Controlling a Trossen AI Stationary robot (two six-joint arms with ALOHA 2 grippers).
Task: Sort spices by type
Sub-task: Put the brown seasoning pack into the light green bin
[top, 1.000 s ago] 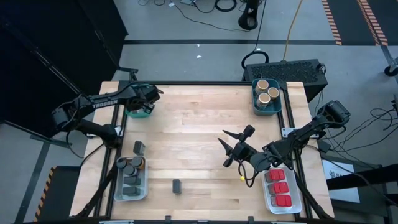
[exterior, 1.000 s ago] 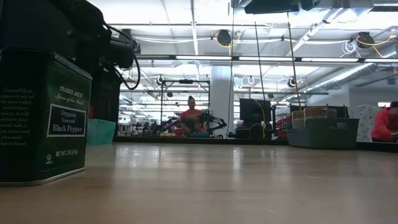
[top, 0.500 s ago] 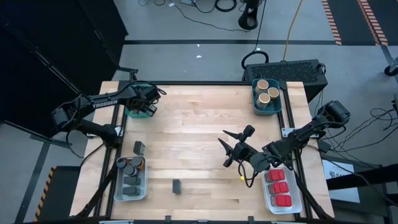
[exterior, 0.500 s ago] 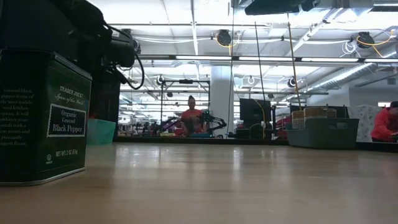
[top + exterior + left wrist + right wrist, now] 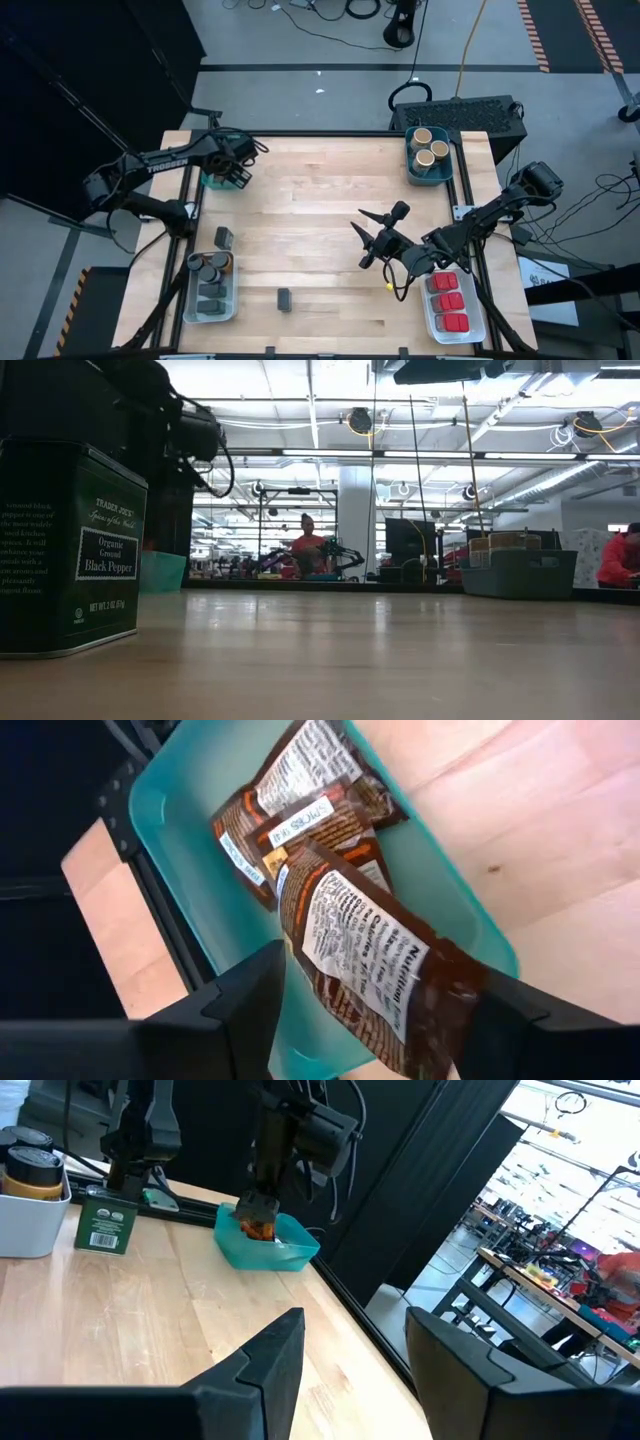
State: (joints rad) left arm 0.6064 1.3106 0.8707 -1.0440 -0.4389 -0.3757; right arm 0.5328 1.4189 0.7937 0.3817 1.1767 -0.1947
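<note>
Left gripper (image 5: 375,1005) opened wider; packet (image 5: 375,960) dropping into teal bin (image 5: 190,840).

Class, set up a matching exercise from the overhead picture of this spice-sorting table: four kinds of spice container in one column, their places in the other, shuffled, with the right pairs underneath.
Things
1. tan round cylinders
2. red tins
3. brown printed packets
4. lone small dark tin

Places
A. bin at the table's near right corner
B. bare wood by the near edge
C. teal bin at the far right corner
D. teal bin at the far left, under the left tool

Pairs: 1-C, 2-A, 3-D, 4-B
</note>
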